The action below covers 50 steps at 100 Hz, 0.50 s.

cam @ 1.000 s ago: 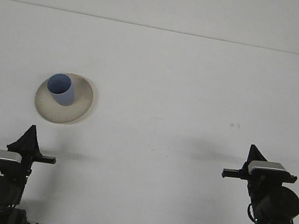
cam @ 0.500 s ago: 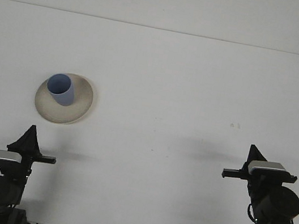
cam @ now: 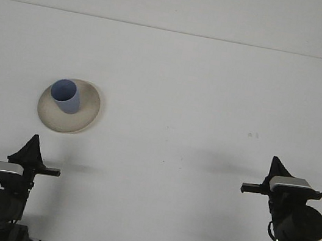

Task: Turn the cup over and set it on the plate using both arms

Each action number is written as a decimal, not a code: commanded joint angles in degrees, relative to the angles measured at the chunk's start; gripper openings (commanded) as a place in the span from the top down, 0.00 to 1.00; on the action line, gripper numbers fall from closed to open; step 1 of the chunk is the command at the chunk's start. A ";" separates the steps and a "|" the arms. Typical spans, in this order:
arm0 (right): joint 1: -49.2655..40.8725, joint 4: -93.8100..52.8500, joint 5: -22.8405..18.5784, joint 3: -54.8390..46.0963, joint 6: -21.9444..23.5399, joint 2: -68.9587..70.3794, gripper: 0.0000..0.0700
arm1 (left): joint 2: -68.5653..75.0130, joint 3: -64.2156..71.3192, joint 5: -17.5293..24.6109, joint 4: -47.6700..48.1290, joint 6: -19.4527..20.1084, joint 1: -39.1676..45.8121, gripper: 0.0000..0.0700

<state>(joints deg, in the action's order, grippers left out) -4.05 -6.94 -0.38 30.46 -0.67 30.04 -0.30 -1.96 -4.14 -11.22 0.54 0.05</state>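
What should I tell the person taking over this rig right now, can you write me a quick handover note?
Left gripper: low at the near left, away from the plate, holding nothing; finger state unclear.
Right gripper: low at the near right, holding nothing; finger state unclear.
Blue cup: stands on the cream plate, left of centre on the white table, apparently mouth up.
Done: cup looks flipped and placed on the plate.
Left: seemingly nothing but confirming the cup sits steady and parking both arms.

The blue cup [cam: 66, 96] looks smooth, matt plastic; under it the cream plate [cam: 86, 114] looks matt; the white table [cam: 203, 90] is smooth, matt.
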 commanded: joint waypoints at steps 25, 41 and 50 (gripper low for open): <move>0.74 0.98 0.02 -6.78 -0.24 -9.94 0.99 | 0.11 1.16 0.28 -0.83 -0.02 0.09 0.98; 1.60 0.92 0.07 -13.44 -0.26 -17.90 0.99 | 0.11 1.16 0.28 -0.83 0.00 0.09 0.98; 2.21 0.96 0.26 -16.74 -0.24 -22.45 0.99 | 0.11 1.16 0.28 -0.83 -0.02 0.09 0.98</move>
<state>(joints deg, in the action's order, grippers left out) -2.17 -6.61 -0.34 14.94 -0.67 9.80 -0.30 -1.96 -4.14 -11.22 0.54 0.05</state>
